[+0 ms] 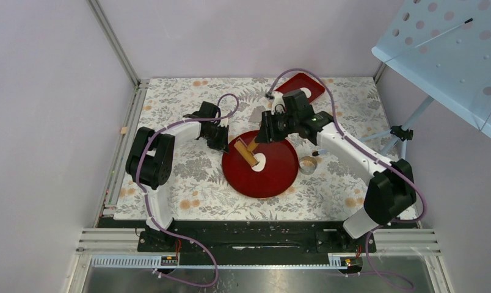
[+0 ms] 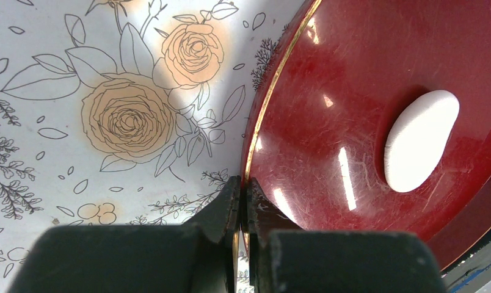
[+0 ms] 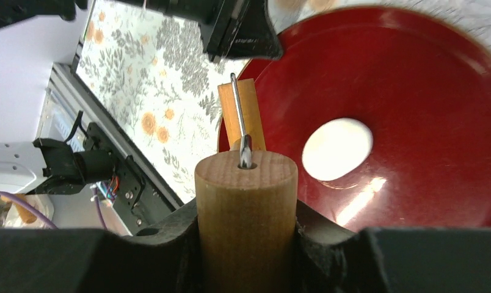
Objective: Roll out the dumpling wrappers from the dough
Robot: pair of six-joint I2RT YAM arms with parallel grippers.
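The dough (image 1: 259, 162) is a flattened white oval patch in the middle of the round red plate (image 1: 280, 180). It also shows in the left wrist view (image 2: 421, 140) and the right wrist view (image 3: 338, 149). My right gripper (image 1: 262, 138) (image 3: 246, 213) is shut on the wooden handle (image 3: 246, 201) of a small roller. The roller's drum (image 1: 246, 152) (image 3: 242, 113) is in the air above the plate just left of the dough. My left gripper (image 1: 222, 140) (image 2: 243, 192) is shut on the plate's left rim (image 2: 264, 104). One white wrapper disc (image 1: 305, 91) lies on a red tray at the back.
The rectangular red tray (image 1: 313, 85) stands at the back behind my right arm. A small metal ring cutter (image 1: 307, 163) sits on the flowered cloth just right of the plate. A pale blue perforated board (image 1: 457, 55) hangs over the right rear corner.
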